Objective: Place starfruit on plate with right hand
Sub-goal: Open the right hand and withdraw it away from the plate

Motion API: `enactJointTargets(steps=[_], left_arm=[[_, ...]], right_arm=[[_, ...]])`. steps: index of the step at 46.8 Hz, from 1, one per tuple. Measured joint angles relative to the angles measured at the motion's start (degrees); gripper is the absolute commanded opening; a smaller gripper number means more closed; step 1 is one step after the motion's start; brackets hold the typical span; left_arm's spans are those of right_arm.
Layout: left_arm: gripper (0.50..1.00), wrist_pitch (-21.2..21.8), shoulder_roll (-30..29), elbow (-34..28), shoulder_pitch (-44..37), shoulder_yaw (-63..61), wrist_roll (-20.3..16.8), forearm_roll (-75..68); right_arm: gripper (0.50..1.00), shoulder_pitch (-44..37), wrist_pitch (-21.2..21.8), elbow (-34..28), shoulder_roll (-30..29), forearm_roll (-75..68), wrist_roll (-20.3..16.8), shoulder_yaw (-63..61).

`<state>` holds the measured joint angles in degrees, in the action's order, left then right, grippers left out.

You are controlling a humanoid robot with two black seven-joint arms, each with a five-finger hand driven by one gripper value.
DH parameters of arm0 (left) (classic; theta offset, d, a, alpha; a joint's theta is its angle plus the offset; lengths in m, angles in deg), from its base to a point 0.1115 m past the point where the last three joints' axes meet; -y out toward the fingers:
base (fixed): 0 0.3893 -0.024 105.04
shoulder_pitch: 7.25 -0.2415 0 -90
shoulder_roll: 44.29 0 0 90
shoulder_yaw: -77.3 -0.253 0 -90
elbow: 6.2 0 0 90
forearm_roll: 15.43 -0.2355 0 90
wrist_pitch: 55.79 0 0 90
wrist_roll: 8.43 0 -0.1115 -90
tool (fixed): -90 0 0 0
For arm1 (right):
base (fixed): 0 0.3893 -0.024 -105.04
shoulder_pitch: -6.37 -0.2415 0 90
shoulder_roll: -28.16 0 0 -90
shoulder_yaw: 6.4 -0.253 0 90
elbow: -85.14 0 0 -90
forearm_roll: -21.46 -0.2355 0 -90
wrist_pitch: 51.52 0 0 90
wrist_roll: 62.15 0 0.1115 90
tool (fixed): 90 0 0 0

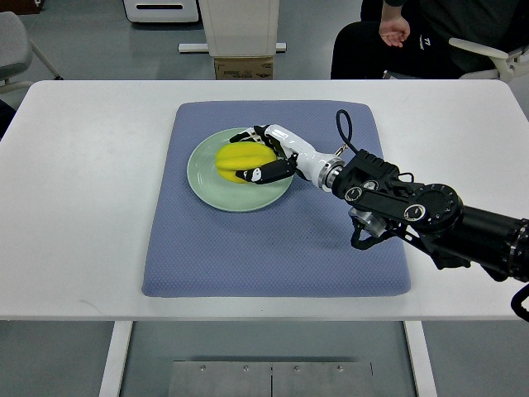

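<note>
A yellow starfruit [237, 160] lies on a pale green plate [207, 186] on a blue mat [273, 240]. My right hand [263, 153] reaches in from the right over the plate's right side. Its black-tipped fingers are curled around the starfruit from above and below, touching it. The left arm is out of sight.
The mat lies on a white table [83, 207]. A person [397, 33] sits behind the table's far right edge, one hand showing. A cardboard box [244, 66] and a white stand are on the floor beyond the far edge.
</note>
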<state>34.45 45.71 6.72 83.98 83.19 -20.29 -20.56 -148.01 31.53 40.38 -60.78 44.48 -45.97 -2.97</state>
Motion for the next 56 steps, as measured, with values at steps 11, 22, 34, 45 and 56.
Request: enactJointTargets(steps=[11, 22, 34, 45, 56], left_arm=[[1.000, -0.01, 0.00, 0.00, 0.00, 0.00, 0.00, 0.01], [1.000, -0.03, 0.00, 0.00, -0.01, 0.00, -0.01, 0.01], [1.000, -0.02, 0.00, 0.00, 0.00, 0.00, 0.00, 0.02], [1.000, -0.01, 0.00, 0.00, 0.00, 0.00, 0.00, 0.03], [1.000, -0.06, 0.00, 0.00, 0.01, 0.00, -0.01, 0.04]], right_arm=[[1.000, -0.08, -0.02, -0.07, 0.17, -0.08, 0.16, -0.17], [1.000, 0.64, -0.11, -0.23, 1.80, -2.90, -0.11, -6.89], [1.000, 2.94, -0.54, 0.00, 2.29, -4.57, 0.09, -13.34], [1.000, 7.99, -0.57, 0.05, 5.92, -5.51, -0.12, -24.68], [1.000, 14.39, 0.05, -0.05, 9.21, -13.47, -0.11, -36.77]])
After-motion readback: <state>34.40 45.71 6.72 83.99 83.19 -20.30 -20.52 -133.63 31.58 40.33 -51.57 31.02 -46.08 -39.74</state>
